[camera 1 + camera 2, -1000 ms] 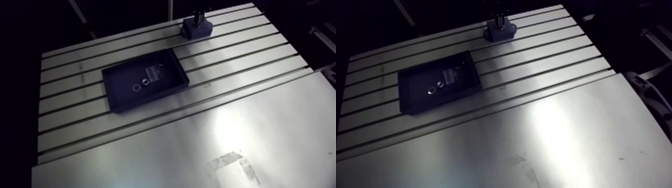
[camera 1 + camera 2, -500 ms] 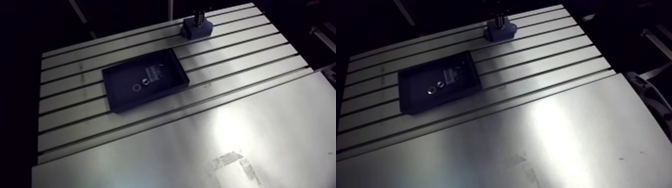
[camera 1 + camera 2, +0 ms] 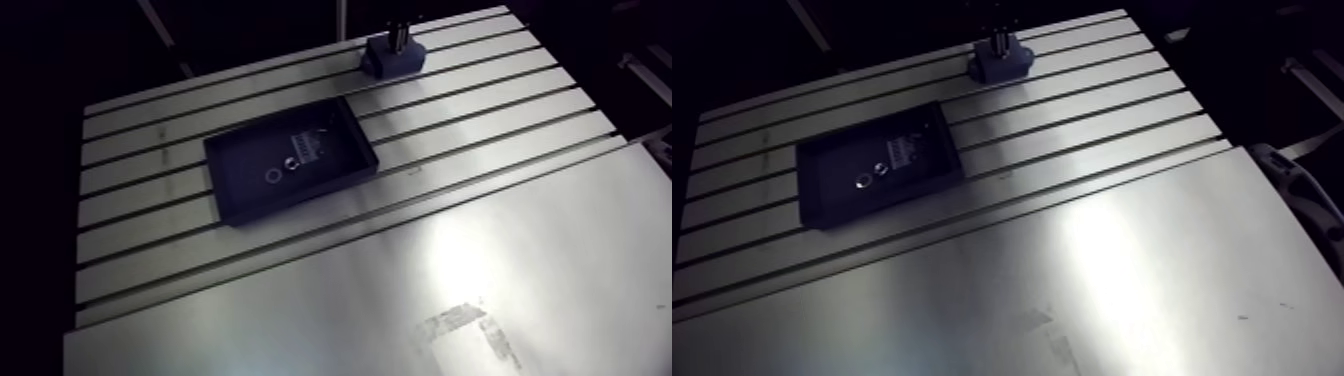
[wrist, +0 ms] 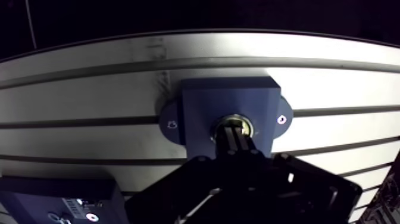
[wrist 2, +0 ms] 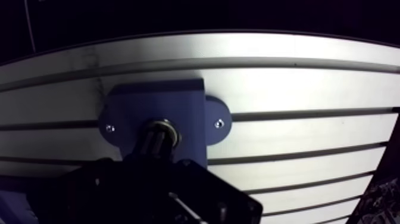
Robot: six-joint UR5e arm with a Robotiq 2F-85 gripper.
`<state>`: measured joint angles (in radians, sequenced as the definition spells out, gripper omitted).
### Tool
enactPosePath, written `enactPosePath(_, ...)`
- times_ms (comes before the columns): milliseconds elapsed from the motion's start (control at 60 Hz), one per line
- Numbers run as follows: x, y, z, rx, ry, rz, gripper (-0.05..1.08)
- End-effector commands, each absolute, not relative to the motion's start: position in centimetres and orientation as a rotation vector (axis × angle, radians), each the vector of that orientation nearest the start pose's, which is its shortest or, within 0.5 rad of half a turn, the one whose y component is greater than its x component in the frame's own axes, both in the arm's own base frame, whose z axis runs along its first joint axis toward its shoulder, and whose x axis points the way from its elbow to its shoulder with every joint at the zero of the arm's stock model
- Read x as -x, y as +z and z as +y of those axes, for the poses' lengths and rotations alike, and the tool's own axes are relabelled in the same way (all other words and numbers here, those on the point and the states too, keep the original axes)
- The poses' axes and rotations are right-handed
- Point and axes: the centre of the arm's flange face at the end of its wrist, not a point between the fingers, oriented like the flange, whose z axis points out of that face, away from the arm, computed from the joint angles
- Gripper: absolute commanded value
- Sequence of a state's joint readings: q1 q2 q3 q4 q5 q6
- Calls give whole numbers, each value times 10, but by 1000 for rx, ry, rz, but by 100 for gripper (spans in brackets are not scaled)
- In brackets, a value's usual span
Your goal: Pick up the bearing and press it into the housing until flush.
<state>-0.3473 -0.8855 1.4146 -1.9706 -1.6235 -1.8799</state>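
Bearing: a metal ring (image 4: 233, 118) sitting in the round bore at the middle of the housing. Only an arc of its rim shows around the fingertips, and I cannot tell whether it lies flush with the top face.
Housing: a blue block (image 4: 229, 98) with a rounded ear on each of two opposite sides, each ear carrying a bright screw (image 4: 281, 119). It stands on the slotted part of the bench near the far edge, across one of the slots and well apart from the tray.
Gripper: it comes straight down over the housing, with its tips (image 4: 236, 132) at the bore. In the arm view it is only a dark shape above the blue block.
Fingers: drawn together into one narrow column (image 4: 241, 140) with no gap visible between them. Their ends lie inside the ring's outline, right at the bearing. Contact itself is hidden by the dark body of the gripper.
Tray: a dark, shallow rectangular tray (image 3: 250, 190) lies skewed across several slots near the middle of the slotted area. On its floor lie a small metal ring (image 3: 272, 176), a second tiny bright piece just beside it, and a pale label (image 3: 305, 148) nearer the housing. In the wrist view one corner of the tray shows beside the gripper.
Bench: aluminium (image 3: 480, 120), with parallel dark slots running its length.
Sheet: a flat, shiny metal plate (image 3: 400, 270) covers the near part of the bench, with a dull scuffed patch (image 3: 470, 325) towards its near edge.
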Motion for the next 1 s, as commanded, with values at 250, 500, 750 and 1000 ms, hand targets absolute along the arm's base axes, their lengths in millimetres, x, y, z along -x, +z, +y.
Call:
enactPosePath(250, 696, 181, 116, -53, 10, 3001, 102)
enactPosePath(500, 694, 180, 116, -55, 10, 2997, 102)
enactPosePath(750, 694, 179, 116, -55, 9, 2994, 102)
enactPosePath(1000, 695, 190, 115, -54, 18, 3011, 102)
